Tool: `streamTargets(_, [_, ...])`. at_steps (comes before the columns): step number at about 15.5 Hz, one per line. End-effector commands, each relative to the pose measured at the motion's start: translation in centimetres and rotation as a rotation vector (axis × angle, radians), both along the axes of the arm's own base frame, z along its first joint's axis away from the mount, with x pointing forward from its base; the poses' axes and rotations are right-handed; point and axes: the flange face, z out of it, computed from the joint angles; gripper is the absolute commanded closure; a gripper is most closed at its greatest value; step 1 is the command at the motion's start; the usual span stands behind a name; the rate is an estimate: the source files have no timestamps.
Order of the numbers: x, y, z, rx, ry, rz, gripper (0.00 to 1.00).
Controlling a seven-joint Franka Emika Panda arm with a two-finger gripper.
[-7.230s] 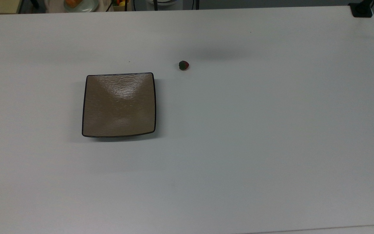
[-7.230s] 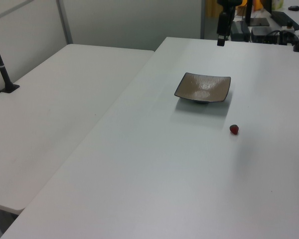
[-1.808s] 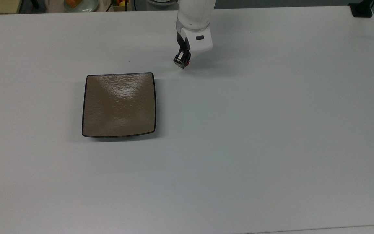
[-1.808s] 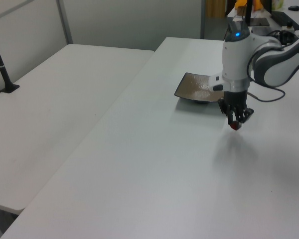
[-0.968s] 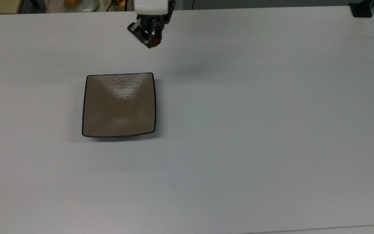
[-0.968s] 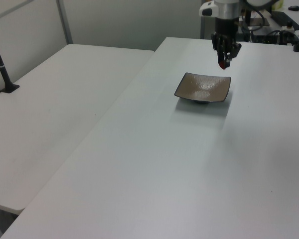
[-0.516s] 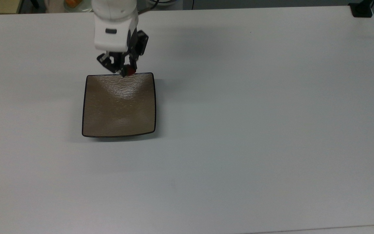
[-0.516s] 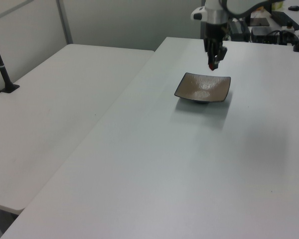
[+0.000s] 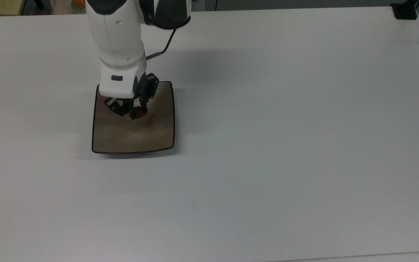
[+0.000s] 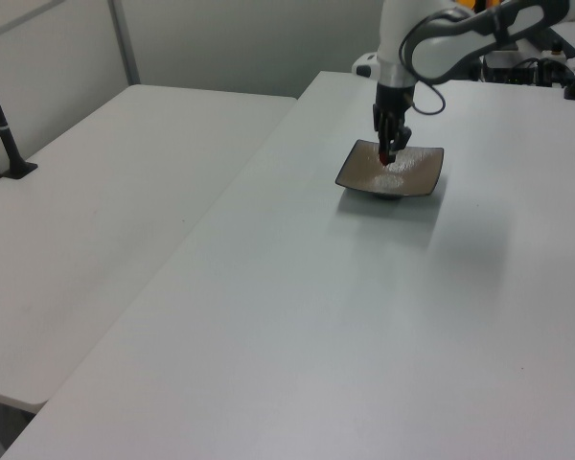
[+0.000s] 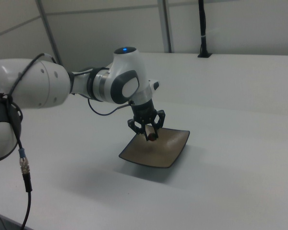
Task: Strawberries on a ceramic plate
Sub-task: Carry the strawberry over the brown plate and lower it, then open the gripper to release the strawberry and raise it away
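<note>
In the top view, the white Franka arm (image 9: pixel 116 40) reaches down from the upper left of the frame, and its gripper (image 9: pixel 134 112) hangs over the upper middle of the square tan-brown ceramic plate (image 9: pixel 158 134), which sits left of centre on the white table (image 9: pixel 286 145). The black fingers (image 9: pixel 143 103) are drawn nearly together around the small red strawberry (image 9: pixel 140 114), which is pinched between their tips over the plate's surface; whether the fruit touches the glaze cannot be told. A black cable (image 9: pixel 166 45) loops off the arm near the top of the frame, and a black mount (image 9: pixel 405 11) sits in the far upper right corner. In the left view, the arm (image 10: pixel 431 34) comes in from the upper right, the gripper (image 10: pixel 387 151) points straight down onto the far part of the plate (image 10: pixel 417 177), and the strawberry (image 10: pixel 385 155) shows as a red speck at the fingertips. A second white table (image 10: pixel 96 220) stands to the left view's left, with a black post (image 10: pixel 2 120) at its edge. In the right view, the arm (image 11: pixel 62 88) stretches across from the left of the frame, with a blue light (image 11: pixel 124 49) glowing on top of its wrist joint. The gripper (image 11: pixel 150 135) hovers just above the plate (image 11: pixel 170 148) near the middle of the frame, its fingers closed onto the strawberry (image 11: pixel 151 136), which hangs a little clear of the plate's surface. No writing or brand mark can be read on the arm, the plate or the tables.
</note>
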Motion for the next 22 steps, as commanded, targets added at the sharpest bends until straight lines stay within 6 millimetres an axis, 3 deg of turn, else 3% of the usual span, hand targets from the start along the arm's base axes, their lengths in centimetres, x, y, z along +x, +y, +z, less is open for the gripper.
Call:
streamTargets(1, [1.0,0.2,-2.1,0.005,-0.035,-0.024,1.0])
streamTargets(3, [0.8,0.2,-2.8,-0.009,-0.033,-0.011,0.93])
streamTargets(4, [0.7,0.1,-2.9,-0.025,-0.032,0.001,0.86])
streamTargets(6, [0.7,0.1,-3.0,-0.032,-0.03,0.004,0.57])
streamTargets(7, [0.6,0.1,-3.1,-0.033,-0.027,0.006,0.49])
streamTargets(8, [0.6,0.0,-2.9,-0.033,-0.027,0.003,0.16])
streamTargets(9, [0.4,0.1,-1.7,-0.035,-0.034,-0.002,0.0])
streamTargets(11, [-0.3,0.5,1.2,-0.03,-0.071,-0.068,0.0])
streamTargets(14, [-2.5,1.5,7.7,-0.026,-0.051,-0.232,0.0])
streamTargets(17, [-5.4,4.8,15.0,-0.007,-0.047,-0.362,0.0])
streamTargets(20, [-9.5,8.7,20.1,0.013,0.024,-0.418,0.0])
streamTargets(22, [-11.6,9.7,22.7,0.088,0.037,-0.522,0.0])
